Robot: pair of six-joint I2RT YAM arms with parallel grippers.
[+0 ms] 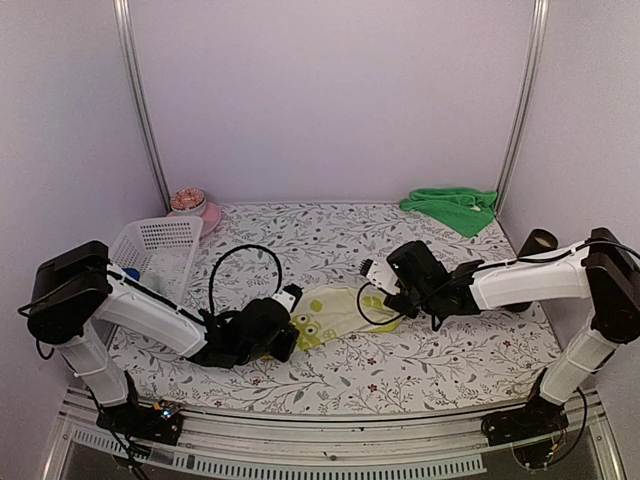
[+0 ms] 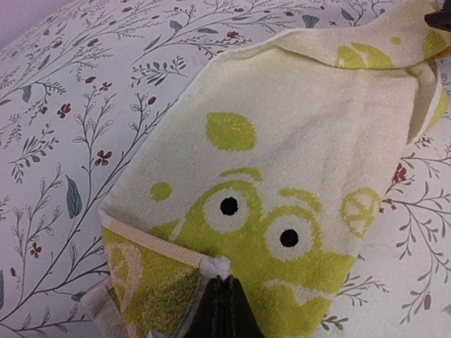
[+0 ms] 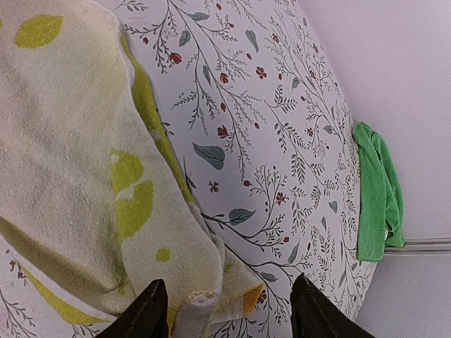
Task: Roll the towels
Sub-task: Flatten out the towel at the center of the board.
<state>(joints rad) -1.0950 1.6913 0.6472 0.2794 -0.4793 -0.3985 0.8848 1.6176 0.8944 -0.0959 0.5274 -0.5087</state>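
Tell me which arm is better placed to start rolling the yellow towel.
Left, probably. The left hand is shut on one end of the yellow towel; the right hand is open, only straddling the opposite corner.

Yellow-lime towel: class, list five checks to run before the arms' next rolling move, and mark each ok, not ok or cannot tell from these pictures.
1. Left gripper shut on the yellow-lime towel at its near edge: ok.
2. Right gripper closed on the opposite corner: not ok, its jaws stand open astride that corner.
3. Towel lying flat: not ok, its edges are folded over and bunched.
4. Roll started: not ok, no roll shows.
5. Green towel out of the way: ok, it lies at the table's far right corner.
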